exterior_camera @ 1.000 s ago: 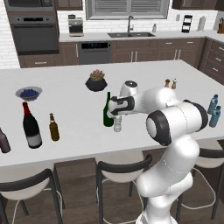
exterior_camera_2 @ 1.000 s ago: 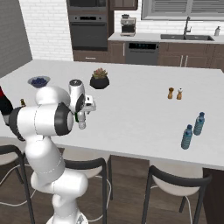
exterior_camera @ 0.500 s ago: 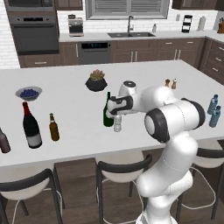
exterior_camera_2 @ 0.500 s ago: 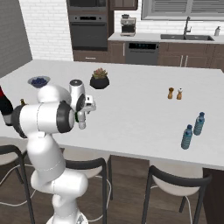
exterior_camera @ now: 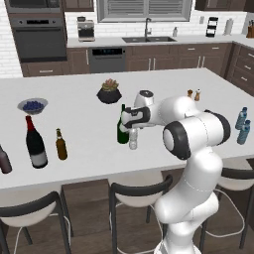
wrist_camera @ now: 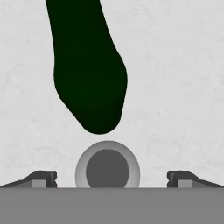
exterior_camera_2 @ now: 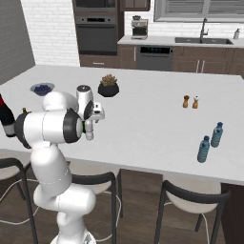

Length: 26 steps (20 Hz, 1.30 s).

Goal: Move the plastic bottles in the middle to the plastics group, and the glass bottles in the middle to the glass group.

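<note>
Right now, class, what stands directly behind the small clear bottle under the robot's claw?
The slim dark green wine bottle stands just behind the clear plastic bottle, upright on the white counter. The open claw hangs above the clear bottle. The arm covers part of the green bottle.

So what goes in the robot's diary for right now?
gripper: open | above: clear plastic bottle | beside it: green wine bottle | grasp: not yet

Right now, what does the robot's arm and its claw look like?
The arm is glossy white, built from fat rounded segments with dark grey rings at the joints, rising from a white base. No loose cables show on it. The claw has two small dark grey finger tips, flat and wedge-shaped, sitting wide apart.
</note>
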{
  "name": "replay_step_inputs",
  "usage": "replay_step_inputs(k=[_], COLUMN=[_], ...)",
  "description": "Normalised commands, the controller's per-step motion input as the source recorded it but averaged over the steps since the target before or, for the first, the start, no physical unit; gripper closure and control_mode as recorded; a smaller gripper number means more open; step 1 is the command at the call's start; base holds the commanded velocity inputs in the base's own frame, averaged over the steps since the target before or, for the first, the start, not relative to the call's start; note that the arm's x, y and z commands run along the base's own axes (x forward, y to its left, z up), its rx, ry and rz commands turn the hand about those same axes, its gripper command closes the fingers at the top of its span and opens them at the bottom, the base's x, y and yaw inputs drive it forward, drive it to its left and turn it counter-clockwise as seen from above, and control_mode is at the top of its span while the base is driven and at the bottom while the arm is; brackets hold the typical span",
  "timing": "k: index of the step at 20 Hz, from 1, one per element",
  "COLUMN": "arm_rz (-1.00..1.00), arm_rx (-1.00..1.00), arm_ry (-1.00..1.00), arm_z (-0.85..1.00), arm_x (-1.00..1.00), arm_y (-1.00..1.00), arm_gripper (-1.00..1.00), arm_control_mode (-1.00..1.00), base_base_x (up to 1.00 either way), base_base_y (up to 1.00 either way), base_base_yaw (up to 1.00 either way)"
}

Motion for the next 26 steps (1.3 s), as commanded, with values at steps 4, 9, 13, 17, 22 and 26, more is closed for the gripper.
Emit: replay_step_inputs(k=[4, 9, 13, 17, 22, 26], arm_rz=[0.00, 0.00, 0.00, 0.00, -0.02, -0.09], arm_rx=[0.00, 0.00, 0.00, 0.00, 0.00, 0.00], arm_ry=[0.00, 0.00, 0.00, -0.09, -0.07, -0.02], arm_z=[0.00, -0.01, 0.00, 0.00, 0.20, 0.34], arm_x=[0.00, 0.00, -0.01, -0.41, -0.61, -0.48], arm_y=[0.00, 0.00, 0.00, -0.10, -0.53, -0.80], arm_gripper=[1.00, 1.00, 1.00, 1.00, 1.00, 1.00], arm_control_mode=[-1.00, -1.00, -1.00, -1.00, -1.00, -1.00], base_base_x=[0.00, 0.00, 0.00, 0.00, 0.00, 0.00], base_base_y=[0.00, 0.00, 0.00, 0.00, 0.00, 0.00], base_base_yaw=[0.00, 0.00, 0.00, 0.00, 0.00, 0.00])
